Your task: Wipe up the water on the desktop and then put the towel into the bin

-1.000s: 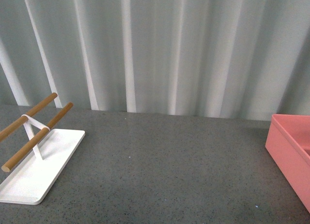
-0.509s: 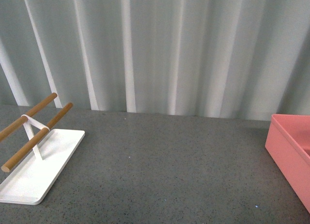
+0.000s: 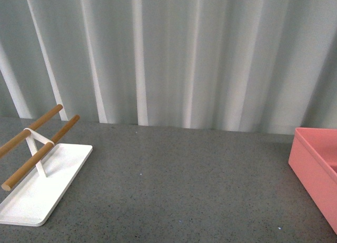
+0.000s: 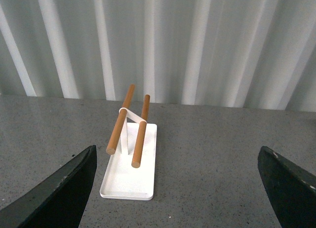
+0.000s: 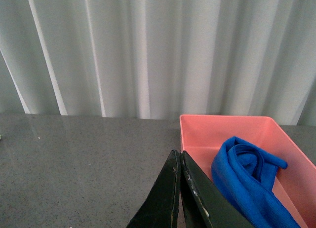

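you see the bright blue knitted towel (image 5: pixel 247 181) bunched inside the salmon-pink rectangular plastic bin (image 5: pixel 224 125), which sits on the dark grey speckled desktop (image 3: pixel 184 185). your right gripper (image 5: pixel 179 156) is pressed closed and empty, near the bin. your left gripper (image 4: pixel 177 188) is spread wide, facing the white tray with wooden rails (image 4: pixel 131 164).

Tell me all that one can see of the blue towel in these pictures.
The towel shows only in the right wrist view. It is bright blue, soft-looking cloth, bunched and folded into thick rolls, not spread flat. It lies inside the pink bin, resting on the floor of the bin and leaning toward one side wall. The right gripper is shut, in front of the bin, and does not touch the towel. The front view shows only part of the bin, not the towel.
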`<state>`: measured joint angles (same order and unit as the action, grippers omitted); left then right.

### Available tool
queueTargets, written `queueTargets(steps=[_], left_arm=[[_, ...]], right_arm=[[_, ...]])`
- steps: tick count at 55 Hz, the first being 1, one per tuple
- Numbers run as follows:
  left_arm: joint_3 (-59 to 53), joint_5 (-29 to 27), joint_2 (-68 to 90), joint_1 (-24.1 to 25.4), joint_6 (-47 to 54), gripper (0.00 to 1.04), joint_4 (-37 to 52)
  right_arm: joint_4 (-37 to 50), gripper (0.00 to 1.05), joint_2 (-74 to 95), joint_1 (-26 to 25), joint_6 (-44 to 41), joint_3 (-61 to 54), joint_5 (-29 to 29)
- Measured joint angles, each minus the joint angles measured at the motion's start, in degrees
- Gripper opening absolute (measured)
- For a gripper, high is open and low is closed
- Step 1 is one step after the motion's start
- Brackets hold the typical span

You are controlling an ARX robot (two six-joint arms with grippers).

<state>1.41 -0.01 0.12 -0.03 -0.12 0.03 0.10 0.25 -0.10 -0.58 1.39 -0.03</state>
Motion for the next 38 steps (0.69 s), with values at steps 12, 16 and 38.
queueTargets(steps=[12, 16, 38], left_arm=[[0.0, -0.02, 0.0, 0.0, 0.0, 0.98, 0.0], [0.0, -0.02, 0.0, 0.0, 0.0, 0.98, 0.0], [0.0, -0.02, 0.0, 0.0, 0.0, 0.98, 0.0]], right_arm=[[0.0, 0.59, 0.0, 0.0, 0.0, 0.0, 0.0], [0.0, 0.72, 0.0, 0.0, 0.0, 0.0, 0.0], [0.0, 0.98, 0.0, 0.0, 0.07, 0.0, 0.0]])
